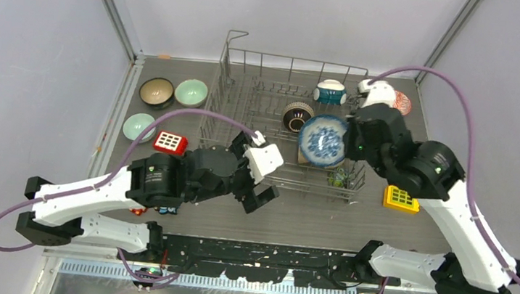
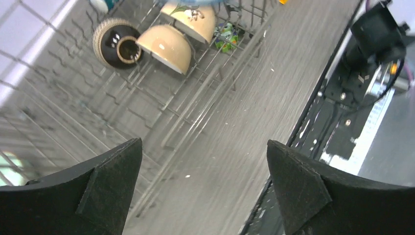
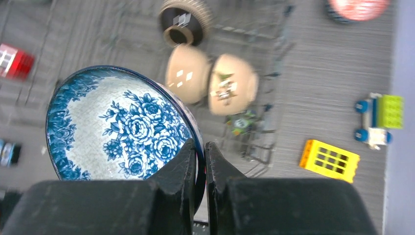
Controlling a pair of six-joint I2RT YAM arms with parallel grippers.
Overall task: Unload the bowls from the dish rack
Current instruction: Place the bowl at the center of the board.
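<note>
Grey wood-grain table point(image 1: 308, 218), boxed in by pale lilac walls, with metal frame posts at the far corners. Mid-table: dish rack point(image 1: 248, 95), grey wire.

On bare table left of rack: dark brown bowl point(image 1: 156, 91), pale green bowl point(image 1: 191, 92), second pale green bowl point(image 1: 138, 126), with red block point(image 1: 170, 142) nearby. Right of rack: red patterned bowl point(image 1: 402, 102) and yellow block point(image 1: 401, 198).

Inside rack: teal-and-white bowl point(image 1: 330, 91) at far side, dark ribbed bowl point(image 1: 297, 116) nearer centre.

Right gripper point(image 3: 200, 156): pinched tight on rim of blue-and-white bowl point(image 3: 117, 127), tilted, over rack's right part.

Left gripper point(image 2: 205, 186): fingers spread wide, nothing between, above rack's near edge.

Wrist views only: two cream bowls point(image 3: 188, 73) on their sides among the tines, touching each other, just beyond the held bowl. Hidden under that bowl in top view.

Top view only: the dark brown bowl left of rack.
</note>
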